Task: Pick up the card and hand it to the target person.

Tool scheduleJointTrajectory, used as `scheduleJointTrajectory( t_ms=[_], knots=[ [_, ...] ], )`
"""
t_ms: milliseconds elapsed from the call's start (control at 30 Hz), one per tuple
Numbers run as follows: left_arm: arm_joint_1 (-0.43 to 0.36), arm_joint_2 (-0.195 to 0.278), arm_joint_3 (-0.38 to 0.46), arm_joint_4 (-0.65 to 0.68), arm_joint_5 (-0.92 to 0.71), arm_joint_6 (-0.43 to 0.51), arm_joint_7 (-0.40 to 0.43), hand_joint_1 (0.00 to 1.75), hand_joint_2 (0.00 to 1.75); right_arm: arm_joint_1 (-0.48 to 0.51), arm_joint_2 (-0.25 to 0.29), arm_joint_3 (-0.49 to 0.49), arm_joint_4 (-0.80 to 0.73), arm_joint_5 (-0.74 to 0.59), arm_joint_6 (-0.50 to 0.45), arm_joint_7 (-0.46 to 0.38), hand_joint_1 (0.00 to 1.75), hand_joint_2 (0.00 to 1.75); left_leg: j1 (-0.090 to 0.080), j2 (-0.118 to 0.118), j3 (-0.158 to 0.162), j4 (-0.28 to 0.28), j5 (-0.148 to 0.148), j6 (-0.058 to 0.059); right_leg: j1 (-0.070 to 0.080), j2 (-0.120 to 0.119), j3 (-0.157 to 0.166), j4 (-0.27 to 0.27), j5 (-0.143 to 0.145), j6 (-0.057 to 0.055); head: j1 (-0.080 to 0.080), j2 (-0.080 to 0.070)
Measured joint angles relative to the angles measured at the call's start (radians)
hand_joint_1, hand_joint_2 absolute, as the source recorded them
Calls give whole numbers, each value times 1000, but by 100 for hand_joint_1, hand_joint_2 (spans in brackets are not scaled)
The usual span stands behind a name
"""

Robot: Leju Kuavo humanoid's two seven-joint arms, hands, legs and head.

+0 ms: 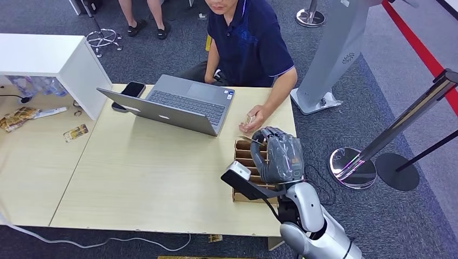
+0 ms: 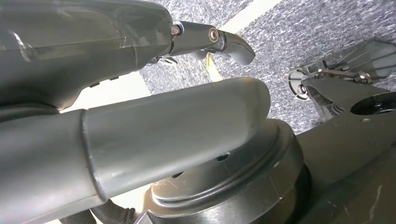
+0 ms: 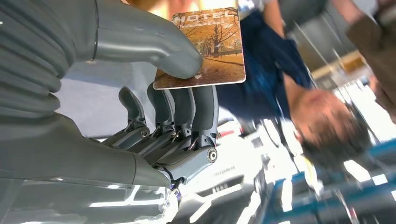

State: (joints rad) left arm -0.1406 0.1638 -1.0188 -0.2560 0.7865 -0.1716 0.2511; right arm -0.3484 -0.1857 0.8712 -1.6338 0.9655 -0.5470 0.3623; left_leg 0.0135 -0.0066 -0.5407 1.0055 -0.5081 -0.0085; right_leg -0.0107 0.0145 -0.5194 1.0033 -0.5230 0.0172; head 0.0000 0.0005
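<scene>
Item: card (image 3: 205, 51), hotel print, pinched between thumb and fingers of right hand (image 1: 278, 154), raised over the cardboard rack (image 1: 246, 156) at the bench's (image 1: 151, 183) right edge, offered toward the person's hand (image 1: 253, 120). Left hand (image 2: 140, 93): empty.

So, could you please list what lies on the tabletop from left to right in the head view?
Snack packet → small card → phone → laptop → person's hand → right hand holding the card above the cardboard divider box.
</scene>
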Motion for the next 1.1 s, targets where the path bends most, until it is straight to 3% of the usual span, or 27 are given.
scheduleJointTrajectory(
  t_ms=[133, 367, 900, 1000, 1100],
  knots=[
    [-15, -3, -3, 0, -16, -4, 13, 0, 0, -38, 27, -4, 40, 20, -71, -22, 125, 175, 0, 0, 0, 0, 0, 0, 0, 0, 0, 0, 0, 0, 0, 0],
    [-40, -12, -7, -1, -39, -11, 33, 0, 0, -102, 79, -15, 136, 40, -128, -36, 131, 175, 0, 0, 0, 0, 0, 0, 0, 0, 0, 0, 0, 0, 0, 0],
    [-73, -28, -30, -2, -62, -20, 52, 0, 0, -187, 179, -27, 448, 87, -141, -39, 130, 175, 0, 0, 0, 0, 0, 0, 0, 0, 0, 0, 0, 0, 0, 0],
    [-75, -29, -31, -2, -64, -21, 53, 0, 0, -196, 192, -27, 503, 89, -141, -37, 126, 175, 0, 0, 0, 0, 0, 0, 0, 0, 0, 0, 0, 0, 0, 0],
    [-78, -29, -31, -2, -64, -22, 56, 0, 0, -203, 203, -27, 555, 91, -141, -33, 108, 175, 0, 0, 0, 0, 0, 0, 0, 0, 0, 0, 0, 0, 0, 0]
  ],
)
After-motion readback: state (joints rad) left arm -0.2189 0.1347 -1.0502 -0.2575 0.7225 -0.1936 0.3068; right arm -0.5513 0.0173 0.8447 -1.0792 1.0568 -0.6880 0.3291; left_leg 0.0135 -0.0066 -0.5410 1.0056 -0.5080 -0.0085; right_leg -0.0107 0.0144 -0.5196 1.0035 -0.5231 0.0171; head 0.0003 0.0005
